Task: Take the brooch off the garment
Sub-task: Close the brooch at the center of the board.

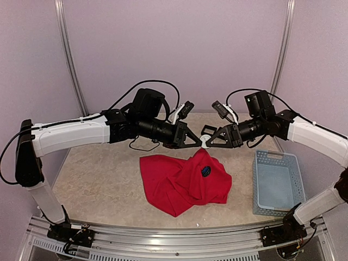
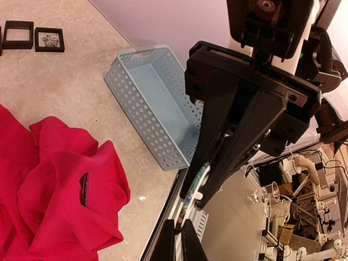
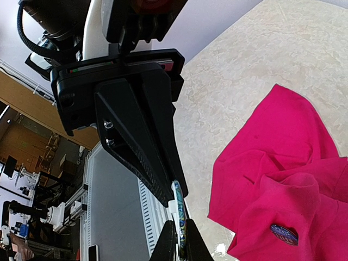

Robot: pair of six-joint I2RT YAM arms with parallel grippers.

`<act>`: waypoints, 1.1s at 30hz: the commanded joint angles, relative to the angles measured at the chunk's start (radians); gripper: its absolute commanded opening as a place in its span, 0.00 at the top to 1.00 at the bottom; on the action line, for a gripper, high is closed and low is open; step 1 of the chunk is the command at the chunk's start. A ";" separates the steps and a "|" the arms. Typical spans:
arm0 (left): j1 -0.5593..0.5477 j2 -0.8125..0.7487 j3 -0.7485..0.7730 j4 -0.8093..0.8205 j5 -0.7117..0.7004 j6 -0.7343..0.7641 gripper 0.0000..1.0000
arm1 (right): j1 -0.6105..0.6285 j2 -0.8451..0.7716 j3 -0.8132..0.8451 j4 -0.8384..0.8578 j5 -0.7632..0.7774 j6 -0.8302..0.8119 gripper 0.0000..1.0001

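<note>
Both arms arch in from the near corners, tips meeting over the far edge of the garment [image 1: 168,182]: the right gripper [image 1: 209,141] pinches a thin pale disc [image 3: 178,215], the left gripper [image 1: 199,142] clenched against it. The crumpled red garment spreads left-right at near-centre, with the dark blue oval brooch [image 1: 206,171] on its raised fold.

1. A pale blue perforated basket [image 1: 256,182] stands on the beige marbled desk [image 1: 103,179], at the right of the top view.
2. Two small black square frames [image 2: 18,35] lie side by side, upper left of the left wrist view; the right one holds something silvery.
</note>
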 commanded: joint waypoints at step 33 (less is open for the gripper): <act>-0.011 -0.056 -0.084 0.065 0.016 -0.058 1.00 | -0.046 0.012 -0.026 0.046 0.412 0.189 1.00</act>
